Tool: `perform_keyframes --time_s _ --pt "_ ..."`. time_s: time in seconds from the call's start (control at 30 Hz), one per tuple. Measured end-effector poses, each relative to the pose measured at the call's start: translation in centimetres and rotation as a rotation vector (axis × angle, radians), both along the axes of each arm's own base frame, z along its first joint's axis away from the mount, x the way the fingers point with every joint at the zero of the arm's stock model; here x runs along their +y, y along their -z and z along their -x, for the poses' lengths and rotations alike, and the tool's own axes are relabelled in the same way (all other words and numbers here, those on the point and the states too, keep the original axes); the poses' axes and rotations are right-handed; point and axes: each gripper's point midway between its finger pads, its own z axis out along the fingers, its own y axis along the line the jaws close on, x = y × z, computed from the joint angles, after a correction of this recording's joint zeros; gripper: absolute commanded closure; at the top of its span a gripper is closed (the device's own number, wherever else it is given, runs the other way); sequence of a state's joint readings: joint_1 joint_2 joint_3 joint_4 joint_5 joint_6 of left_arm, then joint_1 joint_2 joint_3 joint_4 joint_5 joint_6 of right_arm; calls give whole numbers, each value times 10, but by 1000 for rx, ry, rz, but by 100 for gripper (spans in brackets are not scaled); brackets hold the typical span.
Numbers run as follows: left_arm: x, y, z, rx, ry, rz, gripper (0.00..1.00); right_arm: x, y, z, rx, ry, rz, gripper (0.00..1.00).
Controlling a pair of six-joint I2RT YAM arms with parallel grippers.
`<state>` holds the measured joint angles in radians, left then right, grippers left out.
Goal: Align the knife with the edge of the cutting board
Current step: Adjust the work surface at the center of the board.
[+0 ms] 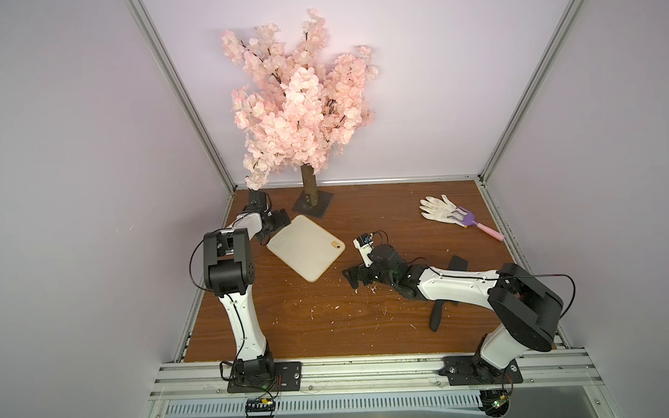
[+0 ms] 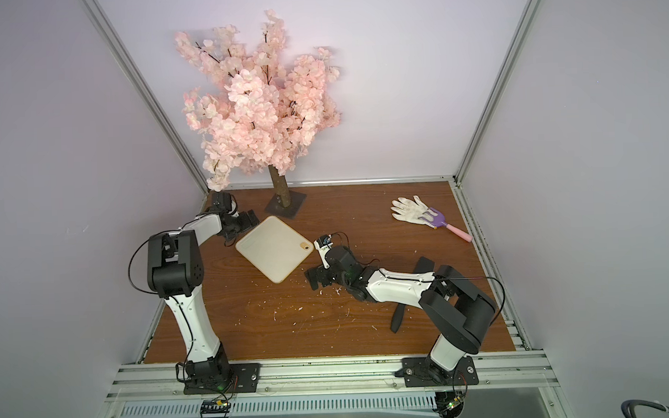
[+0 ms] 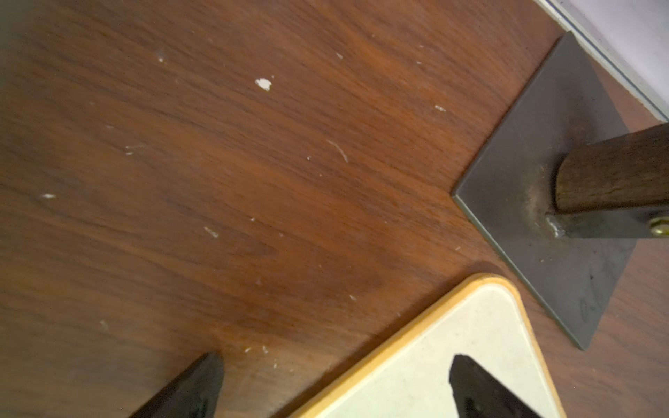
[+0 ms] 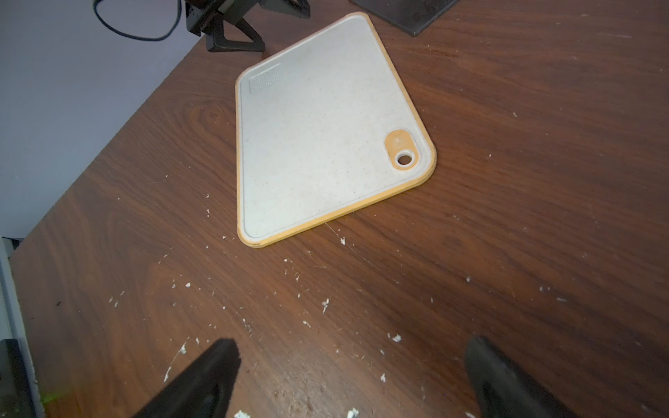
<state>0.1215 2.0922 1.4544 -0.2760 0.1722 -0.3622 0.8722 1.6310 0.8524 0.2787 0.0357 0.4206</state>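
Wood worktop (image 1: 329, 325); left hand (image 3: 336, 362) and right hand (image 4: 351, 345) gape empty. Knife (image 1: 437, 315) lies behind right hand, under its arm: back up, pinch handle squarely.

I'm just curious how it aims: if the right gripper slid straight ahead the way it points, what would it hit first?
Probably the cutting board, at its near edge: the open right gripper faces it across crumb-strewn table. If it tilts downward, it could touch the table first; depth is unclear.
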Motion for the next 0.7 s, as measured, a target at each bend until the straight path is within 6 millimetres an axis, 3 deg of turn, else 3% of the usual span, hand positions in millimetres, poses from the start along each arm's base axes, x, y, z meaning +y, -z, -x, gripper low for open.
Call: perform_keyframes --time_s 0.3,0.7 --pt "-2 0 2 -22 2 8 0 1 -1 0 12 13 -18 0" --pt "-9 -1 22 -6 -13 59 0 4 -2 3 53 24 -73 1"
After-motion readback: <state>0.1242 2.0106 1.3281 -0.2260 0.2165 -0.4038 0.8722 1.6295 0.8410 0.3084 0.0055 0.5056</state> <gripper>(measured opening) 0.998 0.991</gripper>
